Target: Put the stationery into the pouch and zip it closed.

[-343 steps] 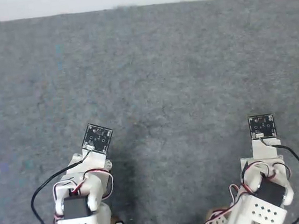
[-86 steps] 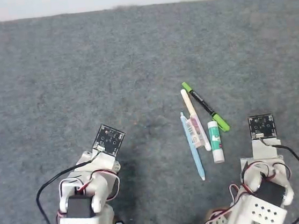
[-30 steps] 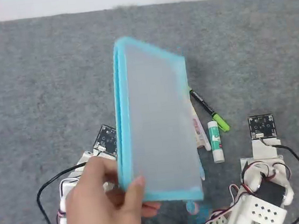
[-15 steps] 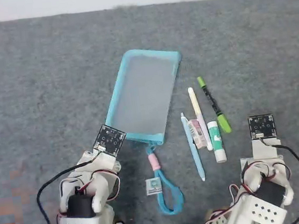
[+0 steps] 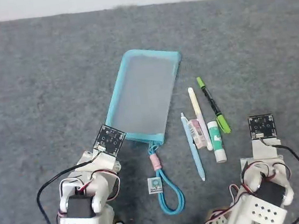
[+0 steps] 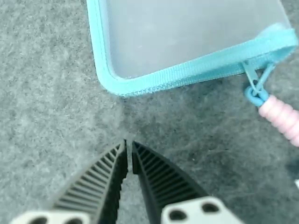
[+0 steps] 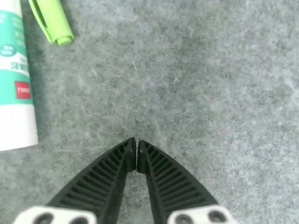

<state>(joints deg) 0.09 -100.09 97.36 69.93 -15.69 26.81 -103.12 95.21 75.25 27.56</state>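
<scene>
I see the pouch [image 5: 145, 93] lying flat on the grey counter [image 5: 37, 76]. It is a translucent sleeve with a teal border, set at a slant. Its near short end sits just ahead of my left pincer [image 6: 129, 144], close to the tips but not touching them. That pincer is closed on nothing, tips together, low over the counter. The zip pull [image 6: 254, 86] hangs at the pouch's near corner, off to the left pincer's right. A pink beaded piece [image 5: 155, 161] runs from it into a blue loop strap [image 5: 169, 193] with a small tag [image 5: 155, 185] beside it. I cannot tell whether the zip is run shut.

The stationery lies outside the pouch, on the counter between the two pincers and nearer the right one. There is a blue pen [image 5: 193, 146], a white pen [image 5: 197, 112] with a small pink item [image 5: 196, 132] against it, a glue stick [image 5: 216, 141] and a green marker [image 5: 212, 105]. They are roughly side by side.

My right pincer [image 7: 136, 142] is also closed and empty above bare counter. The glue stick's end and the marker's green tip lie ahead of it, toward its left and clear of its tips.
</scene>
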